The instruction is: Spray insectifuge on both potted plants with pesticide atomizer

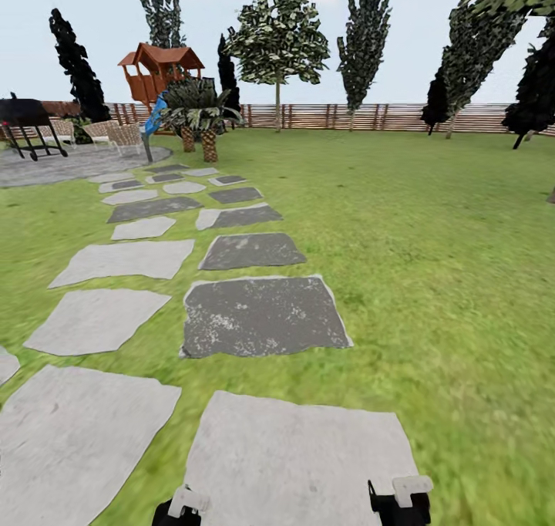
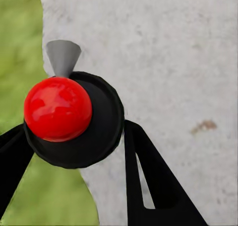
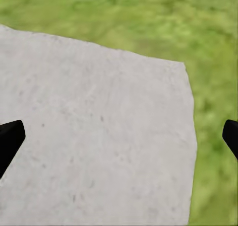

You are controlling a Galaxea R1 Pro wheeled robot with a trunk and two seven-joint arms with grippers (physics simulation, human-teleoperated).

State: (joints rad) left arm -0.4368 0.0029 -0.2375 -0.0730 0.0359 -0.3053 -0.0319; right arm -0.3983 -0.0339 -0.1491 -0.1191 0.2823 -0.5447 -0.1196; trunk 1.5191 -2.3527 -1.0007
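The garden is viewed from head height, forward and slightly down along a path of grey irregular stepping stones across the green lawn toward the distant brown slatted wooden fence. Each wrist view is aimed steeply down from close range. The pale grey slab at the head view's lower edge is shared: its grass border is seen in the left wrist view and its corner in the right wrist view.
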